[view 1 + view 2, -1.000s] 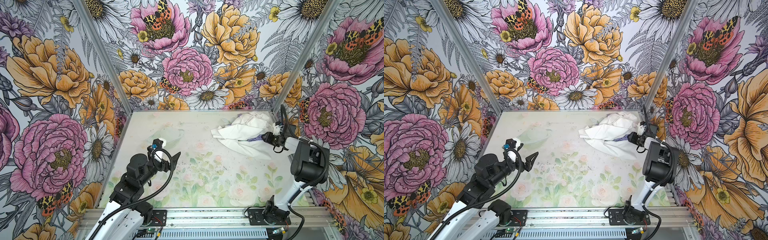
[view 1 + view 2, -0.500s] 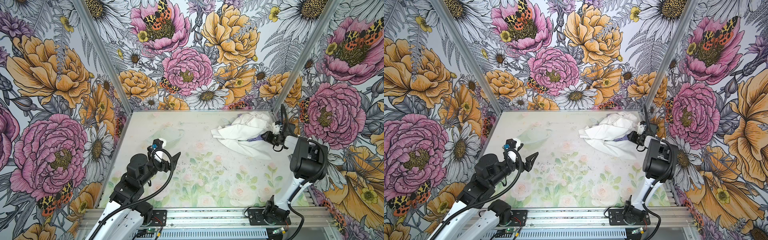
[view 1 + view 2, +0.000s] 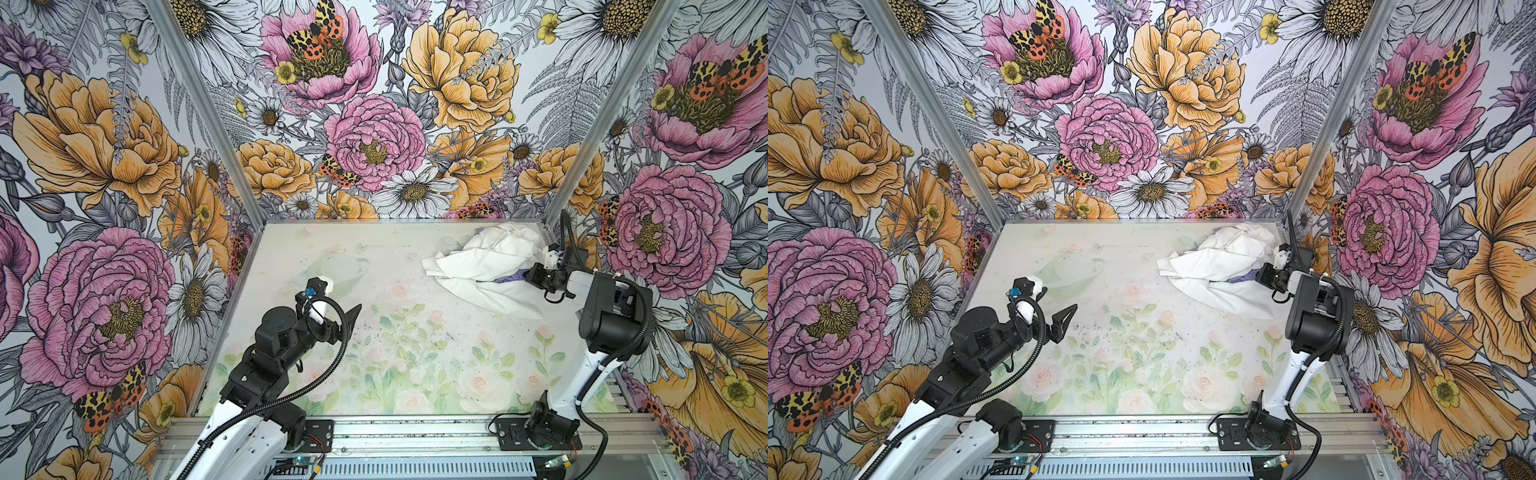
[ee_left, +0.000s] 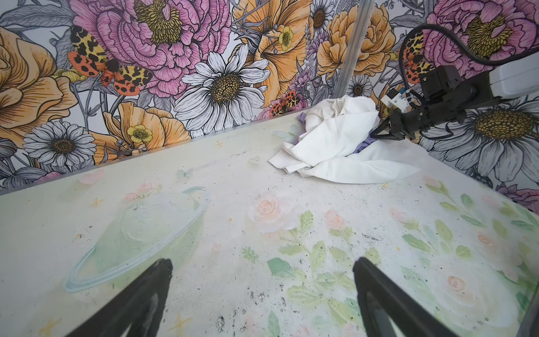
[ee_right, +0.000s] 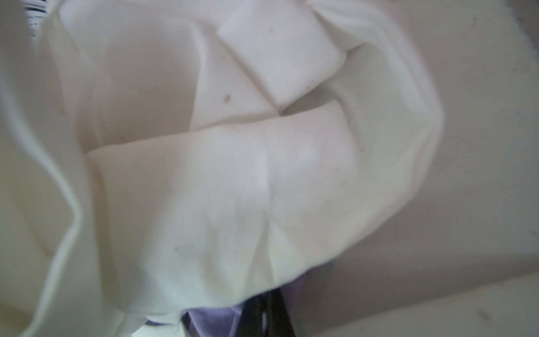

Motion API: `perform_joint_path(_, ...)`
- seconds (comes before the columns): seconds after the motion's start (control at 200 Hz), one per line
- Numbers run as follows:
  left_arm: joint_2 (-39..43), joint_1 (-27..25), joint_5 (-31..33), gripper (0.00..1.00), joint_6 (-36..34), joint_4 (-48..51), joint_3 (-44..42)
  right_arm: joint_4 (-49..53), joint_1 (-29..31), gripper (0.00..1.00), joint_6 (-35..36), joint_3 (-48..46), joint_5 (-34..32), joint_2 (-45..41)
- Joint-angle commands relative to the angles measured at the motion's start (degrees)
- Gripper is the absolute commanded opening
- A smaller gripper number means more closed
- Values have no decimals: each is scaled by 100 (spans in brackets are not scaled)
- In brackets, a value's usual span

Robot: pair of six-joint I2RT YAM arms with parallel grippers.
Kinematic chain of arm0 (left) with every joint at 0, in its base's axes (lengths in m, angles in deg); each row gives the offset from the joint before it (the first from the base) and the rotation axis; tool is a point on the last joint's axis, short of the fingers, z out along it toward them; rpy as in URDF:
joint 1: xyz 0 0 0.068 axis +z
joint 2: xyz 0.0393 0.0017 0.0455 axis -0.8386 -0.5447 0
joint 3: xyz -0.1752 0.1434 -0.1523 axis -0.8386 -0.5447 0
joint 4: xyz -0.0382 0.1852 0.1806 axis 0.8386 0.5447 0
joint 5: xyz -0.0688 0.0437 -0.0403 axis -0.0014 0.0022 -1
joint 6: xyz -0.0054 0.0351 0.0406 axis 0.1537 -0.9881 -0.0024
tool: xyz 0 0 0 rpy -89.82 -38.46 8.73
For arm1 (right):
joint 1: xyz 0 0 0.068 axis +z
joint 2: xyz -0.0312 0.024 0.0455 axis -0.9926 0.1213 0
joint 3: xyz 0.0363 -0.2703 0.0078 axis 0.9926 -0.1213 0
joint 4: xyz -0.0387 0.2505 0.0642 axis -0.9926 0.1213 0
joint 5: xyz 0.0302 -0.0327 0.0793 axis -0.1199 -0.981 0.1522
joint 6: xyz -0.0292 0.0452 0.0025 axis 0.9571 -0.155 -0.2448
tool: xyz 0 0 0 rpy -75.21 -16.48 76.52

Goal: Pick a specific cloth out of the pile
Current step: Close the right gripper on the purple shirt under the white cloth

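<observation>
The pile [image 3: 490, 262] is a big heap of soft white cloths with lots of folds, at the far right of the table. The cloth [image 3: 509, 277] is light purple and mostly hidden under the white ones. Only small purple bits peek out on the right side.

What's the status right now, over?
Right gripper shut on the purple cloth at the pile's edge. Left gripper open, idle over bare table. White pile lies on the cloth, over.

Left pincer [image 3: 347, 322] hovers with jaws wide apart, arm bent low; right pincer [image 3: 528, 275] is closed, arm reaching forward.
</observation>
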Motion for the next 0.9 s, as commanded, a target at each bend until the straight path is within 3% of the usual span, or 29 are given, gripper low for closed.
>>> perform_joint_path(0.0, -23, 3, 138, 98, -135, 33, -56, -20, 2, 0, 25, 116, 77, -221)
perform_joint_path(0.896, -57, 10, 193, 99, -170, 37, -67, -334, 174, 0, -474, 80, 290, -1245)
